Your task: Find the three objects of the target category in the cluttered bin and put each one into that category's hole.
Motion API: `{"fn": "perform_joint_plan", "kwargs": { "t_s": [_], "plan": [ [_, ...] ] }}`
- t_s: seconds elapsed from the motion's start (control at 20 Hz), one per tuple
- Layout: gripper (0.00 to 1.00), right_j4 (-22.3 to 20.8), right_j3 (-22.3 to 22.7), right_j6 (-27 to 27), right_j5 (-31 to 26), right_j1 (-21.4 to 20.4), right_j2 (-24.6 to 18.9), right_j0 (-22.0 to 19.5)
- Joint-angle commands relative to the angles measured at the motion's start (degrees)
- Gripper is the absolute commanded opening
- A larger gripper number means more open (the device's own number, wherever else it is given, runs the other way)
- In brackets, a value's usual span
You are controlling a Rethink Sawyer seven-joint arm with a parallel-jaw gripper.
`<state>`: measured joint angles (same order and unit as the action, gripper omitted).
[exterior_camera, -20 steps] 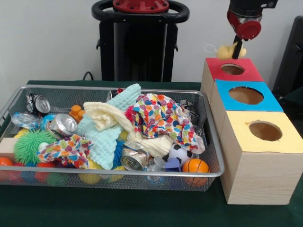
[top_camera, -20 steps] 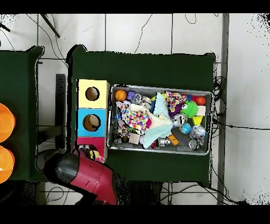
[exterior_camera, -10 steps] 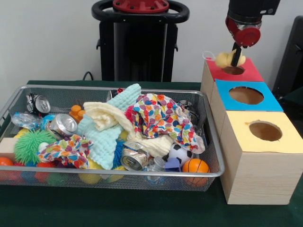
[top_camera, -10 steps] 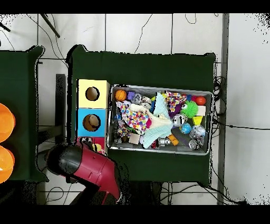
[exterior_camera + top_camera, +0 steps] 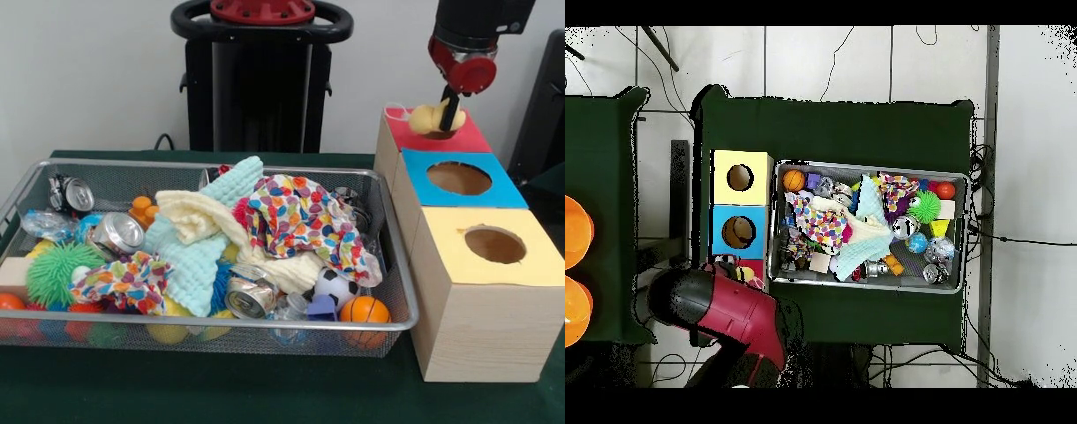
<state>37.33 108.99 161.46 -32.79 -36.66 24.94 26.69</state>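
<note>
My gripper (image 5: 450, 113) hangs at the back right, shut on a pale tan soft toy (image 5: 427, 117). The toy rests low on the red top (image 5: 472, 140) of the far wooden box and covers its round hole. In the overhead view my red arm (image 5: 715, 310) hides the gripper and most of that box; only a sliver of the red top (image 5: 754, 266) shows. The wire mesh bin (image 5: 212, 323) lies left of the boxes in the front view, right of them in the overhead view (image 5: 870, 166), full of clutter. No striped tiger toy shows in it.
A blue-topped box (image 5: 503, 190) and a yellow-topped box (image 5: 441, 256) stand in front of the red one. The bin holds a spotted cloth (image 5: 300, 216), pale cloths, cans (image 5: 116, 231), a green spiky ball (image 5: 53, 269) and an orange basketball-patterned ball (image 5: 364, 309).
My gripper has moved about level with the tan toy toward the front, over the red box's hole, and shifted slightly right. The bin's contents have not moved.
</note>
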Motion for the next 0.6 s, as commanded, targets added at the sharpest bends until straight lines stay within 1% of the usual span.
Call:
{"fn": "perform_joint_plan", "kwargs": {
  "t_s": [0.05,0.2,0.5,0.6],
  "plan": [
    [0.0,-0.54,-3.62,12.08,-2.33,2.66,-2.68,0.58],
    [0.0,-0.2,-3.02,11.53,-1.33,2.83,-2.89,0.47],
    [0.0,0.53,-2.13,12.24,-0.36,2.8,-2.95,1.59],
    [0.0,0.9,-1.43,11.93,0.96,3.1,-3.46,1.58]
  ]
}}
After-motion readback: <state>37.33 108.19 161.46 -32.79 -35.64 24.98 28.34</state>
